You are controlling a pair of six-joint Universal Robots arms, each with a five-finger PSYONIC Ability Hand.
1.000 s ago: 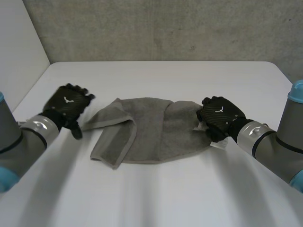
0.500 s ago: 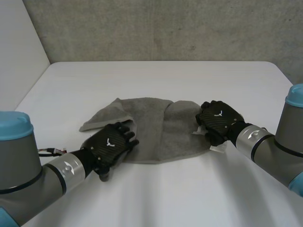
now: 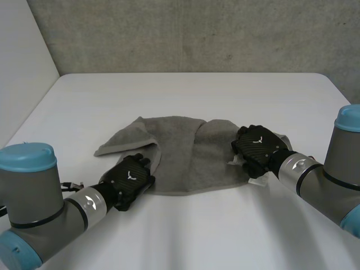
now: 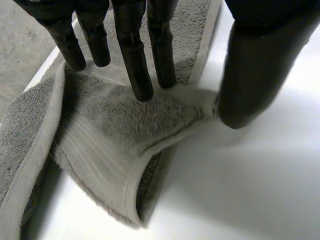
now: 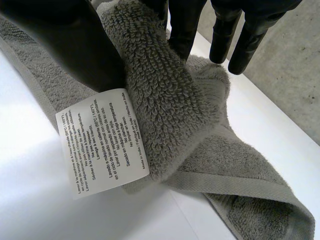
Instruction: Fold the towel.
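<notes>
One white care label (image 5: 102, 141) sticks out from the grey towel (image 3: 180, 152), just below the thumb of the right robot hand (image 3: 257, 147). Its small print runs in several languages and ends "Made in India". This robot hand clamps a bunched fold at the towel's right edge between thumb and fingers. The left robot hand (image 3: 130, 177) pinches a raised ridge at the near left corner, fingertips on top and thumb against the hem. The towel lies rumpled in the middle of the white surface (image 3: 191, 95), which stands before a grey concrete wall (image 3: 185, 34).
</notes>
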